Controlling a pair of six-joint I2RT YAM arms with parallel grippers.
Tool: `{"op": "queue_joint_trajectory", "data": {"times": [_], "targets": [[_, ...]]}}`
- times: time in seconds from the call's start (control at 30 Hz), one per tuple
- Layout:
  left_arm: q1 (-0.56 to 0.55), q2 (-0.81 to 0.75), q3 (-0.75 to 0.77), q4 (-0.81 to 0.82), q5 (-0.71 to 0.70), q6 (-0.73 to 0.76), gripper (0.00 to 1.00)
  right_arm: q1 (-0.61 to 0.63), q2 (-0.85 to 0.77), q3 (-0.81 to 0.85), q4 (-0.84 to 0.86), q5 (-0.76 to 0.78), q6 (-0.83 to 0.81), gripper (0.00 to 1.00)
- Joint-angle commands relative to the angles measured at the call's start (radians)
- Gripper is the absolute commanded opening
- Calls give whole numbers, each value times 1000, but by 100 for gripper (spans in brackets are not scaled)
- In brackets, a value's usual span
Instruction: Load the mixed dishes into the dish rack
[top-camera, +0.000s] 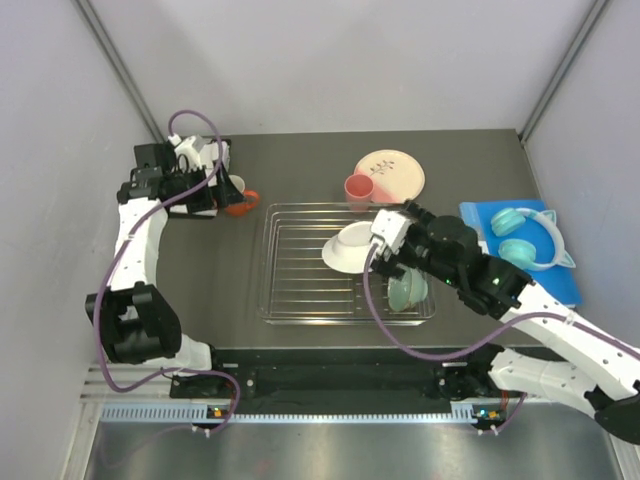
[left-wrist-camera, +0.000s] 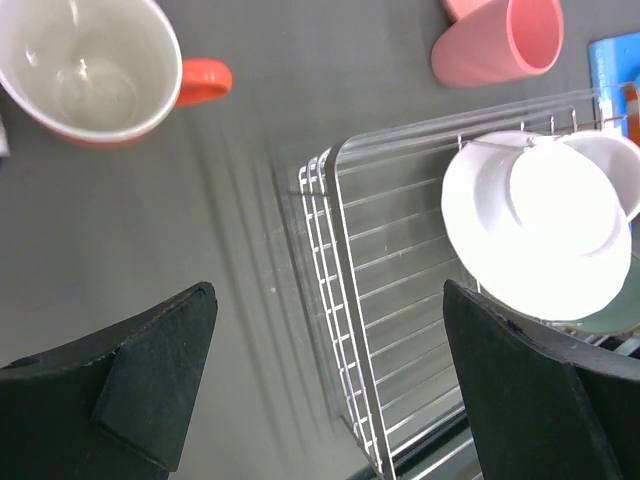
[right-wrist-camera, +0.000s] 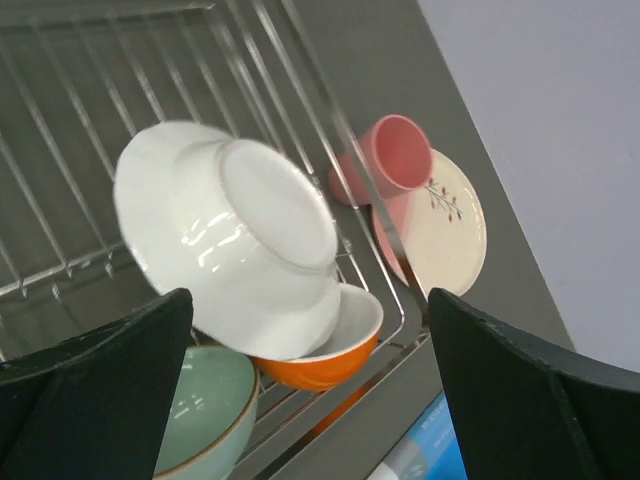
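Left pincer (left-wrist-camera: 328, 300): jaws wide apart, nothing between them, over the table left of the dish rack.
Right pincer (right-wrist-camera: 310, 300): spread wide and empty, just above the white bowl (right-wrist-camera: 235, 235).
In the rack: white bowl upside down, leaning on an orange bowl (right-wrist-camera: 330, 350); mint-green bowl (right-wrist-camera: 205, 400) beside them.
Outside the rack: cream-and-orange mug (left-wrist-camera: 85, 65) on the table (top-camera: 230, 280) to the left; pink cup (top-camera: 358, 188) and beige plate (top-camera: 395, 172) beyond the far rim, close together.
Mug handling: I'd say stiff, glazed, slick, chippable; pinch the wall at the rim.
Plate handling: probably the awkward one, lying flat; take its edge.
Cup handling: looks light, likely to tip.
Writing: none readable; the plate bears only a twig mark.
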Motion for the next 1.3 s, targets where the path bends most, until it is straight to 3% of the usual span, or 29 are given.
{"op": "queue_joint_trajectory", "data": {"times": [0.0,0.07,0.13,0.3,0.37,0.6,0.9,1.27], "targets": [[2,-23,94,13,23,-2,99,-145,2,118,213,194,267,100],[-5,-6,138,28,40,-32,99,-329,97,251,178,149,448,100],[-15,9,206,42,37,-61,99,-425,210,374,141,81,620,100],[-138,138,437,76,-28,-98,99,-730,504,502,171,-214,927,100],[-207,239,514,83,-60,-118,99,-822,580,508,263,-276,1073,100],[-302,621,830,183,-55,-232,99,-852,920,615,378,-419,1246,100],[-374,980,1100,211,24,-256,99,-882,1083,682,397,-462,1262,100],[-408,1066,999,390,35,-325,99,-893,1276,821,291,-416,1245,100]]}}
